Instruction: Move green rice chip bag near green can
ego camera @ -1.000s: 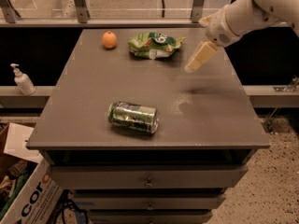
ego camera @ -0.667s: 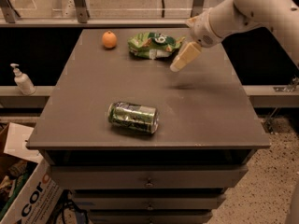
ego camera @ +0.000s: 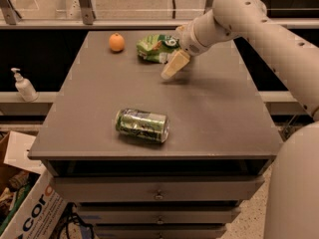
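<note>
The green rice chip bag (ego camera: 155, 48) lies at the back middle of the grey table (ego camera: 214, 108), wrinkled, light green with white patches. The green can (ego camera: 142, 125) lies on its side near the table's front, left of centre. My gripper (ego camera: 174, 66) hangs just right of the bag and slightly in front of it, its cream finger pointing down and left toward the table. The arm reaches in from the upper right and hides the bag's right end. The bag and the can are far apart.
A small orange fruit (ego camera: 116, 42) sits at the back left of the table. A soap dispenser (ego camera: 23, 85) stands on a ledge to the left. A cardboard box (ego camera: 25, 203) is on the floor at lower left. Drawers are below the tabletop.
My gripper has moved left and a little forward, from the table's right side to just beside the bag. The bag, can and fruit have not moved.
</note>
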Motion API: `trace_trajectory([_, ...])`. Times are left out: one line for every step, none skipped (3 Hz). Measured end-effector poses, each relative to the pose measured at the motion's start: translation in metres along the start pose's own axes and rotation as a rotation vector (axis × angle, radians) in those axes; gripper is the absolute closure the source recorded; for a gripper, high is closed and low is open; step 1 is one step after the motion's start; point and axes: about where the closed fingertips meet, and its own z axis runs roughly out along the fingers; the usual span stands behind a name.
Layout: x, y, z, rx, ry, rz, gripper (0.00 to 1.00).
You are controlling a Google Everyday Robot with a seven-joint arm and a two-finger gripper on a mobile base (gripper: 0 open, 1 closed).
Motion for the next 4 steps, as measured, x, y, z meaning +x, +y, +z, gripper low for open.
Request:
trace_trajectory([-0.001,-0.008,0.021,0.004,0.008,0.007,0.18])
trace_trajectory([0.003,-0.022,0.022,0.021,0.008,0.024,0.41])
trace_trajectory([0.007,-0.037,0.011,0.039,-0.005,0.05,0.64])
trace_trajectory([0.006,-0.043,-0.013,0.042,-0.038,0.065,0.87])
